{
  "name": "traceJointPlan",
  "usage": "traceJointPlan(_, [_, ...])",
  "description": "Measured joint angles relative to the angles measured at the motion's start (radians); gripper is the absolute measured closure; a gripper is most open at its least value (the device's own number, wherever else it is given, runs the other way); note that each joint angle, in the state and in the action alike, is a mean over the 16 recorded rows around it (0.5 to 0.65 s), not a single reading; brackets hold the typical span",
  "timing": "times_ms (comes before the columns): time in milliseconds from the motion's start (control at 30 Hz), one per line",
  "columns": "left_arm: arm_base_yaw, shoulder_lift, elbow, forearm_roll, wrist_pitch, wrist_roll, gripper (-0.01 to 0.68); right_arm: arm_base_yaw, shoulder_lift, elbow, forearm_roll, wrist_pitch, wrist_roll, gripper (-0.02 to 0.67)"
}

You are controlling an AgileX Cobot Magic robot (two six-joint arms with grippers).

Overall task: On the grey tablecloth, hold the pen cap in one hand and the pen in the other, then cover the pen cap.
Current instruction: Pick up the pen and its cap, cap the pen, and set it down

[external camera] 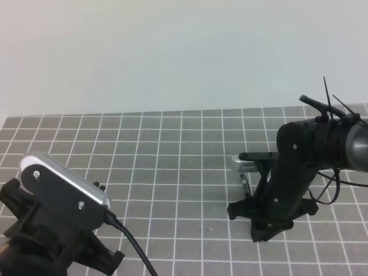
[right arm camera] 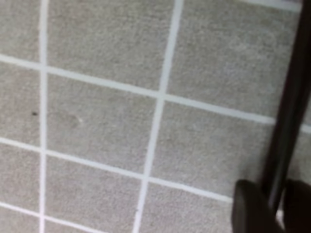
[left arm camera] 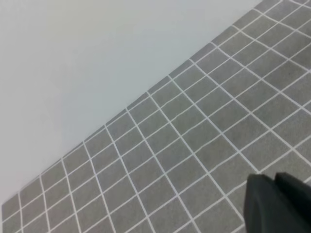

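Closest to me, the left arm crouches low at the near left corner, its silver-topped wrist camera (external camera: 63, 181) tilted up and a black cable (external camera: 133, 247) trailing off the front edge. The left gripper (left arm camera: 277, 204) shows only as dark fingertips pressed together at the bottom of its own camera view, closed with nothing visible between them.

Further in, on the right, the right arm (external camera: 299, 167) leans in from the right edge, wrist bent steeply down so its gripper (right arm camera: 267, 206) points at the grey tablecloth (external camera: 172, 167). In the wrist view two dark fingertips (right arm camera: 250, 208) sit either side of the pen (right arm camera: 286, 111), a slim black shaft running up and away over the grid; the gap is narrow, and whether they are pinching it or just flanking it I cannot tell. From overhead, a thin dark sliver shows just left of that arm. The pen cap I cannot pick out anywhere.

Between the arms the cloth lies flat. At the far side its edge meets a pale wall (external camera: 172, 52).
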Motion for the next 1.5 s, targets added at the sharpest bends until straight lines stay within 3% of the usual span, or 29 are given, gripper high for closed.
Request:
traceJointPlan(267, [0.0, 0.0, 0.0, 0.0, 0.001, -0.006, 0.664, 0.0, -0.012, -0.046, -0.002, 0.039, -0.025, 0.335])
traceJointPlan(633, [0.0, -0.001, 0.007, 0.011, -0.005, -0.022, 0.664, 0.0, -0.198, -0.109, -0.099, 0.135, -0.028, 0.325])
traceJointPlan(800, [0.0, -0.002, 0.012, 0.045, -0.004, -0.062, 0.666, 0.001, -0.334, -0.093, -0.161, 0.176, -0.019, 0.372])
traceJointPlan(1033, [-0.001, -0.002, 0.016, 0.119, 0.007, -0.131, 0.67, 0.009, -0.554, 0.009, -0.209, 0.193, -0.012, 0.504])
traceJointPlan(1267, [0.007, -0.011, 0.016, 0.187, 0.053, -0.177, 0.672, 0.017, -0.813, 0.224, -0.211, 0.145, -0.012, 0.617])
traceJointPlan(1500, [0.06, -0.06, 0.017, 0.22, 0.153, -0.202, 0.672, 0.019, -1.097, 0.494, -0.208, 0.086, -0.01, 0.644])
